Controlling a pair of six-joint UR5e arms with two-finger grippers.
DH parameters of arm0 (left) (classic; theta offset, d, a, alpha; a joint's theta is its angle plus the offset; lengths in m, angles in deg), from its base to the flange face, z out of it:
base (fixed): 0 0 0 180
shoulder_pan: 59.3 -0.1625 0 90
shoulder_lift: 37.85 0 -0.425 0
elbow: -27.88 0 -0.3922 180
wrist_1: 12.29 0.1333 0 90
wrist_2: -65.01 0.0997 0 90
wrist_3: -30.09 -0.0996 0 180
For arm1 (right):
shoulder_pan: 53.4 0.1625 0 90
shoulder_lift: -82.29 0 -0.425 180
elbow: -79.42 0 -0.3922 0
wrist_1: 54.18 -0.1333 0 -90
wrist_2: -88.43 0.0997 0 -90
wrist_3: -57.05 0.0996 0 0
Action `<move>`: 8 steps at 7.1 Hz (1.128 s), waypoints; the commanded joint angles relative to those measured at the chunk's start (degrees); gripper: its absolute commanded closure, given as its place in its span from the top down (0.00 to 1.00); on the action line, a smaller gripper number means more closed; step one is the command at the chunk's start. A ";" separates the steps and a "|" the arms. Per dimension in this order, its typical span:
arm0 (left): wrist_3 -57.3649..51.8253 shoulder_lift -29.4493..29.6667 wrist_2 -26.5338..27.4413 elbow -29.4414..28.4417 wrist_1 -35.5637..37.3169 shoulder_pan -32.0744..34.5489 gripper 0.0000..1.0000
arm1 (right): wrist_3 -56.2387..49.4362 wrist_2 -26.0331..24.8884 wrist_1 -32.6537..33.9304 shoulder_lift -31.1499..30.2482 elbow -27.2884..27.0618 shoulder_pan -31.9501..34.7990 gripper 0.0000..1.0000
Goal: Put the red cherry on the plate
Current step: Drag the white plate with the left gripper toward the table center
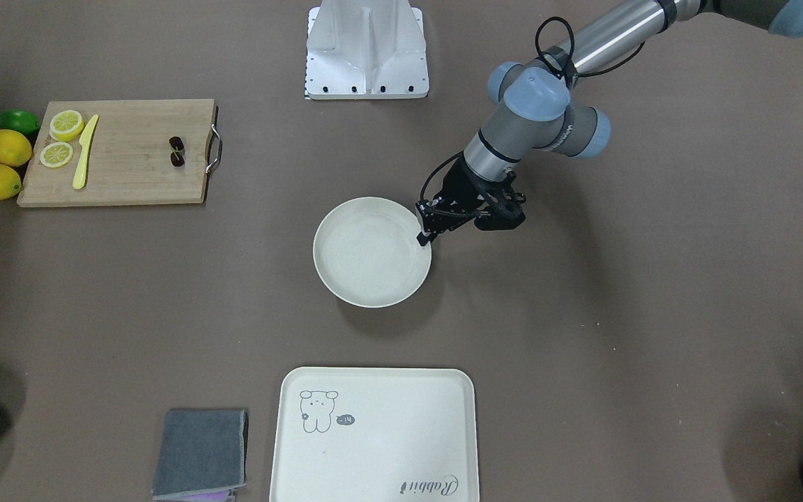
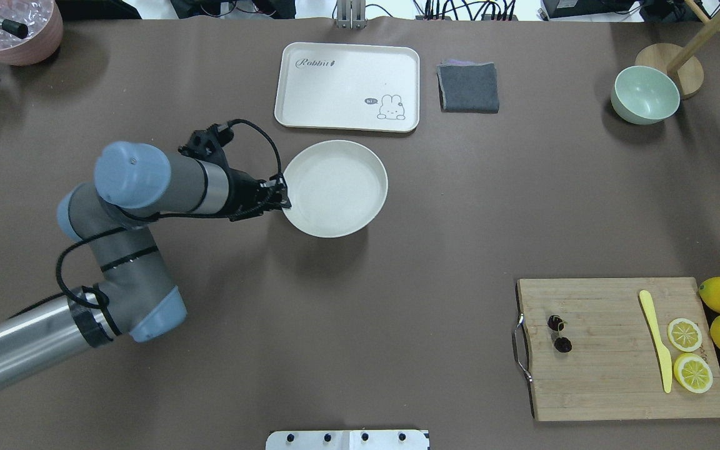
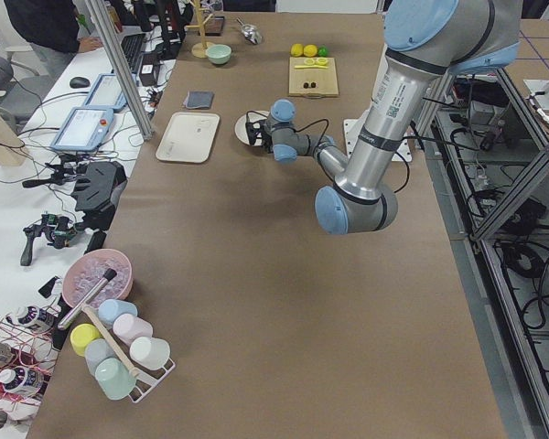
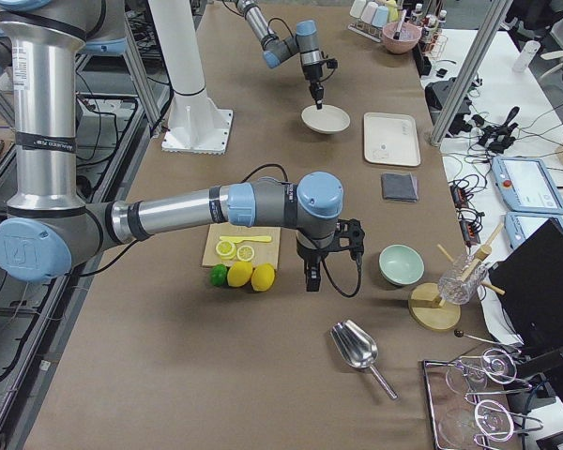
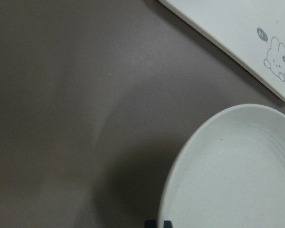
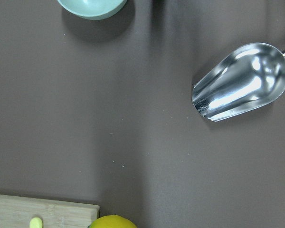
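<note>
Tray (image 1: 387,446) lettering reads "Rabbit"; left end effector (image 1: 424,238) meets plate (image 1: 366,261) rim.

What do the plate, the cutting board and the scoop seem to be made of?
The plate: matte cream with faint specks, so probably plastic or a fibre composite, though glazed ceramic is possible. The cutting board: wood or bamboo, because pale parallel strips and grain show. The scoop: polished metal, because it gives bright, mirror-like reflections.
</note>
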 commanded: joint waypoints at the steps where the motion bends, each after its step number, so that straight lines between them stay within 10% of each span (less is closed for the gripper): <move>1: -0.25 0.50 1.48 0.24 2.26 -1.41 0.00 | 3.05 0.62 0.00 1.87 -0.51 0.00 1.00; 2: -0.51 0.24 1.22 0.33 2.26 -1.33 0.00 | 11.00 0.44 0.09 3.01 -3.30 -2.79 1.00; 3: -2.69 -0.02 1.04 0.94 2.34 -1.15 0.28 | 19.69 0.09 -0.17 3.46 -7.07 -7.69 1.00; 4: -4.37 0.06 1.04 1.72 4.35 -1.06 0.97 | 28.92 -0.08 -3.83 3.73 -9.45 -11.82 1.00; 6: -4.56 -0.72 0.86 5.76 8.22 -0.54 0.98 | 47.03 -0.96 -19.17 0.59 -10.53 -21.48 1.00; 8: -13.30 -1.08 1.30 8.57 12.60 2.61 0.98 | 63.74 -12.41 -36.03 -5.46 -11.85 -37.00 1.00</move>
